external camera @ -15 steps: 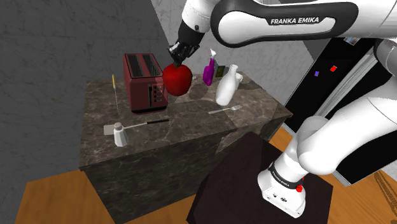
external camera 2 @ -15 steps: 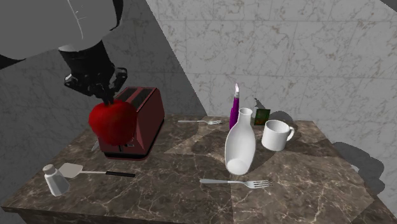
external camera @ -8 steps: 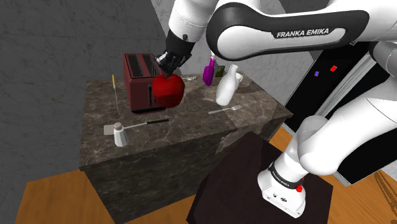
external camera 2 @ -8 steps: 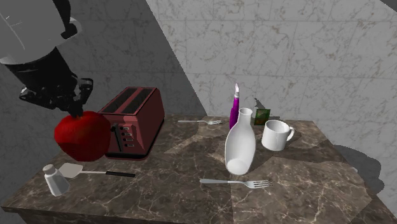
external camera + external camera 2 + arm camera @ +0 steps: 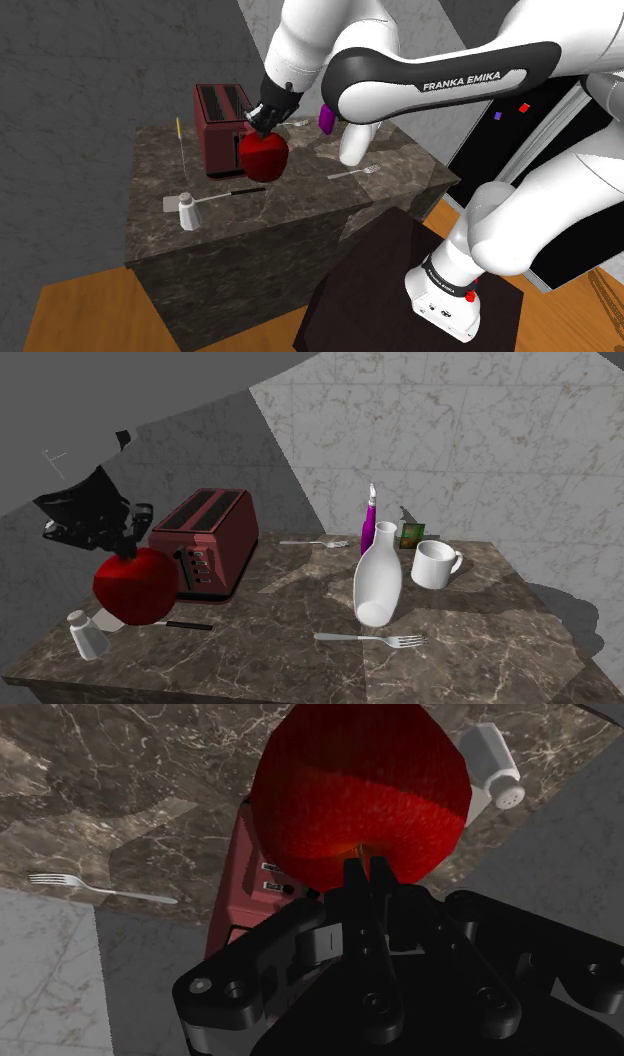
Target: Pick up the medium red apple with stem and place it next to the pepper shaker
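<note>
Red apple [image 5: 263, 157] hangs above the marble counter [image 5: 300, 205], its stem pinched between the narrowly closed fingers of the gripper [image 5: 262, 122]. So thin a hold is the risk: I judge a quick swing could shake the fruit loose. In the shoulder view the pepper shaker [image 5: 187, 212] stands at eight o'clock from the apple, the toaster [image 5: 222, 125] at eleven. A spatula [image 5: 215, 196] lies between apple and shaker; landing on it could tip the apple or knock the shaker. Fork [image 5: 355, 173] and vase [image 5: 352, 148], toward three o'clock, stand well apart.
</note>
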Controlling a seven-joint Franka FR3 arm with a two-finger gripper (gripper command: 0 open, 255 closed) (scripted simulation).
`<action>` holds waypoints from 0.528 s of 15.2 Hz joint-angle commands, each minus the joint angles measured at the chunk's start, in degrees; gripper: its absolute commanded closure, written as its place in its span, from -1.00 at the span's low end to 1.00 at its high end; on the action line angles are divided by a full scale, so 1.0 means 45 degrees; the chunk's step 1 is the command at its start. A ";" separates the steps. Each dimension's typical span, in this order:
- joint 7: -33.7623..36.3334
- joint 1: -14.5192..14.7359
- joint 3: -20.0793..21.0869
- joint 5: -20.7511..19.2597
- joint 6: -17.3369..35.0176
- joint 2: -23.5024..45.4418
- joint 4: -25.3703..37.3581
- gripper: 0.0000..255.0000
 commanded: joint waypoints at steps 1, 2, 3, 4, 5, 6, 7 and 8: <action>0.0130 -0.0021 0.0037 -0.0097 0.0335 0.0104 -0.0239 1.00; 0.0188 -0.0029 0.0051 -0.0138 0.0498 0.0136 -0.0377 1.00; 0.0249 -0.0039 0.0065 -0.0182 0.0661 0.0171 -0.0513 1.00; 0.0312 -0.0049 0.0079 -0.0229 0.0824 0.0209 -0.0646 1.00; 0.0377 -0.0060 0.0095 -0.0278 0.0987 0.0250 -0.0776 1.00; 0.0444 -0.0072 0.0110 -0.0330 0.1149 0.0293 -0.0904 1.00; 0.0513 -0.0085 0.0127 -0.0385 0.1311 0.0340 -0.1029 1.00; 0.0584 -0.0100 0.0145 -0.0443 0.1474 0.0390 -0.1151 1.00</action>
